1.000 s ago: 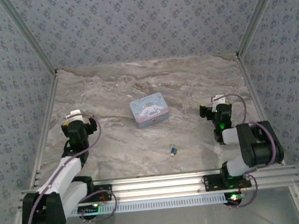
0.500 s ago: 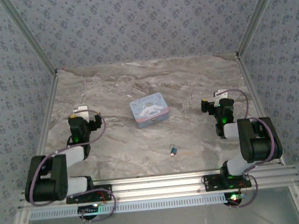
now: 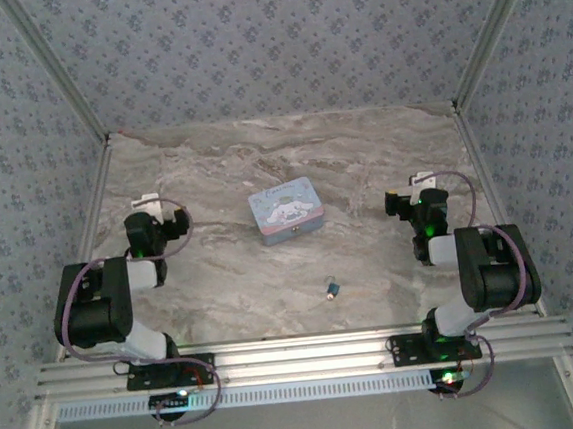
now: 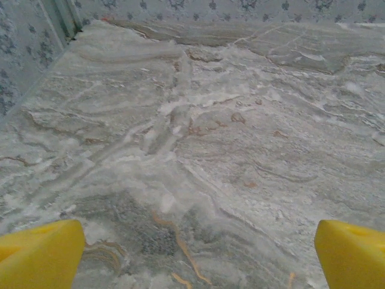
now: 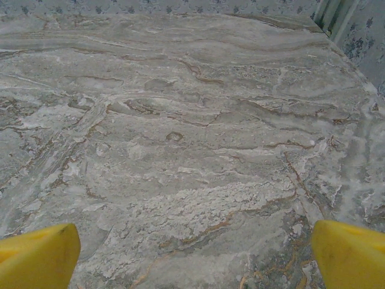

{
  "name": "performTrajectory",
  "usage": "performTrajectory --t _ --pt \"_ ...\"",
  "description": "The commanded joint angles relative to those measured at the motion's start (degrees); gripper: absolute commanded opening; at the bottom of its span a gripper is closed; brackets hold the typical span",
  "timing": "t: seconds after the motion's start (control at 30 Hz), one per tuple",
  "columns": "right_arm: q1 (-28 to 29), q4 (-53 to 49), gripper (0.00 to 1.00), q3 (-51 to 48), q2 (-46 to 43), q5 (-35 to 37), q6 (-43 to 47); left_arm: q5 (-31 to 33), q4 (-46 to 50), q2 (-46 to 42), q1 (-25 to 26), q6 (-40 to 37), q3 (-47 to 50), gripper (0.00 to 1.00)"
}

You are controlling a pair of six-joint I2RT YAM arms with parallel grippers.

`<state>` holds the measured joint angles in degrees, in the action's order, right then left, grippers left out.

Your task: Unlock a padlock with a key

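The padlock [image 3: 331, 290] is a tiny dark and blue-teal object lying on the marble table [image 3: 222, 280], near the front centre. A key cannot be told apart from it at this size. My left gripper [image 3: 146, 203] hangs low over the left side of the table, far from the padlock. In the left wrist view its yellow fingertips [image 4: 42, 256] stand wide apart, so the left gripper [image 4: 198, 256] is open over bare marble. My right gripper [image 3: 422, 180] sits at the right side, also far from the lock. The right gripper [image 5: 194, 256] is open, yellow fingertips [image 5: 349, 256] spread, holding nothing.
A pale blue rectangular tin [image 3: 286, 210] with a white cartoon figure lies at the table's centre, behind the padlock. Patterned walls with metal corner posts close in the table on three sides. An aluminium rail [image 3: 299, 352] carrying both arm bases runs along the near edge.
The left arm has folded back toward its base, and its gripper has shifted slightly to the rear. The right arm has drawn in a little. The padlock and the tin have not moved.
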<state>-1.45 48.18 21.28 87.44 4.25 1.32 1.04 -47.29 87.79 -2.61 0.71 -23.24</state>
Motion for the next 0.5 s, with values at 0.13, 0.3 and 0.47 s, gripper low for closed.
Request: performTrajectory --t 0.13,0.3,0.47 --pt "0.27 -0.63 1.00 0.65 -0.08 0.39 -0.27 -1.59 1.23 0.03 0.33 0.84 -0.66 0.98" --pt "0.07 -1.07 1.00 0.83 -0.04 0.03 -0.36 -1.57 1.23 0.03 0.39 0.79 -0.64 0.98" --pt "0.13 -0.83 1.00 0.74 -0.08 0.01 -0.36 -1.57 1.23 0.03 0.43 0.78 -0.60 0.98"
